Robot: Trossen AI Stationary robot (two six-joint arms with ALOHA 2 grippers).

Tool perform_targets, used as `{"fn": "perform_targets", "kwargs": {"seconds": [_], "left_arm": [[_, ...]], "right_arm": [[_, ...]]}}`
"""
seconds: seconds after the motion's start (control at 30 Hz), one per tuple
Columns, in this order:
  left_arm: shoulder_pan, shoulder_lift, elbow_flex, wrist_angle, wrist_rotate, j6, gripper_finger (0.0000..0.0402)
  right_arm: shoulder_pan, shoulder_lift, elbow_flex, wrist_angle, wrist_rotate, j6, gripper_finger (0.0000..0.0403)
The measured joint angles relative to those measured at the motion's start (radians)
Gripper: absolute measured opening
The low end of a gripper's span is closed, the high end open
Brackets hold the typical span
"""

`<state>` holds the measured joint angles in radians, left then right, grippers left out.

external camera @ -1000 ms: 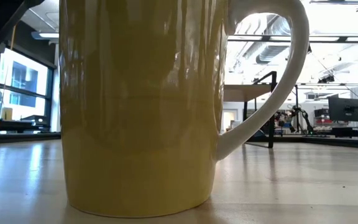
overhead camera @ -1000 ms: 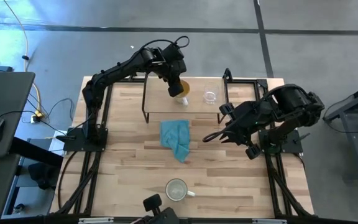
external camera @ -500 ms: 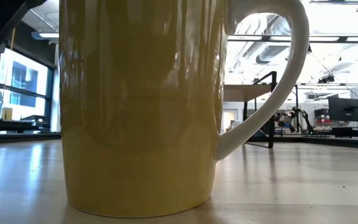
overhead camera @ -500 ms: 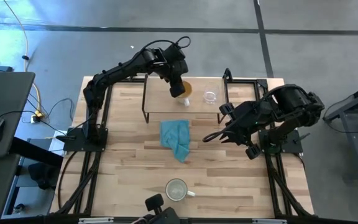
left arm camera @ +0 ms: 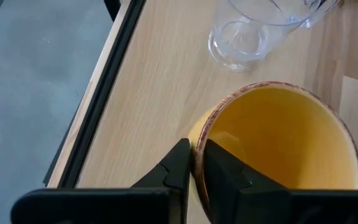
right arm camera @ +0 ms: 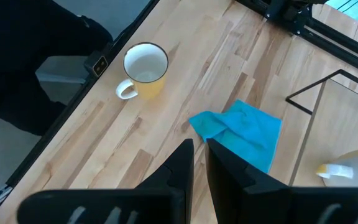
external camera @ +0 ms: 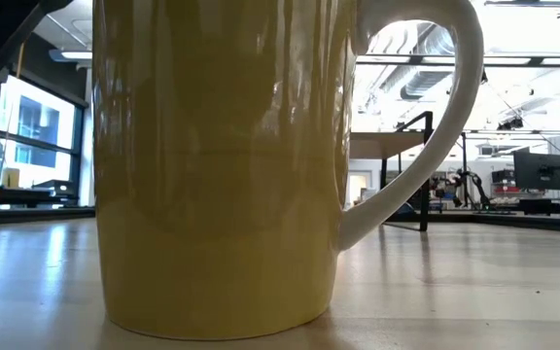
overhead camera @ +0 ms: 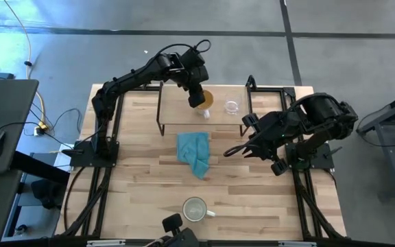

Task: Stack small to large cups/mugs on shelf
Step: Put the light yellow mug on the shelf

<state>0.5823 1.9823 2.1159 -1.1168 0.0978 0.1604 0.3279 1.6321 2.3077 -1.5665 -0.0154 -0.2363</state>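
The left gripper (left arm camera: pixel 192 163) is over the shelf (overhead camera: pixel 177 113), its two fingers straddling the rim of the orange mug (left arm camera: pixel 278 149), one outside the wall and one inside; the gap between them is narrow, and it cannot be told from the wrist view whether they clamp the rim or stand just clear of it. The orange mug stands upright on the shelf board, its pale handle (overhead camera: pixel 205 112) pointing toward the table's near side, with the clear glass cup (overhead camera: pixel 232 107) just beside it on the same board, apart from it. The step in hand appears to be the placing of the medium mug on the shelf. The cream mug (overhead camera: pixel 195 210) stands well apart, near the front edge of the wooden table (overhead camera: pixel 136 185), and fills most of the low view. The teal cloth (overhead camera: pixel 195 154) lies on the table between shelf and cream mug. The right gripper (right arm camera: pixel 199 163) waits above the table's right side, fingers nearly together and holding nothing. Next move, by judgement: free the orange mug's rim, withdraw upward without tipping it or striking the glass cup, then nest the cups in order of size. No brand, label or readable writing shows on any item.
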Motion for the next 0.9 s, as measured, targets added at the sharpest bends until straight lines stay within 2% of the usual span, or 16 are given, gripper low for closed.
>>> {"fn": "perform_targets", "kwargs": {"seconds": [0.27, 0.9], "left_arm": [[0.000, 0.000, 0.000, 0.002, 0.000, 0.000, 0.0050], [0.000, 0.000, 0.000, 0.006, -0.028, -0.001, 0.0124]], "right_arm": [[0.000, 0.000, 0.000, -0.001, 0.000, 0.011, 0.0033], [0.000, 0.000, 0.000, -0.001, 0.000, 0.011, 0.0033]]}}
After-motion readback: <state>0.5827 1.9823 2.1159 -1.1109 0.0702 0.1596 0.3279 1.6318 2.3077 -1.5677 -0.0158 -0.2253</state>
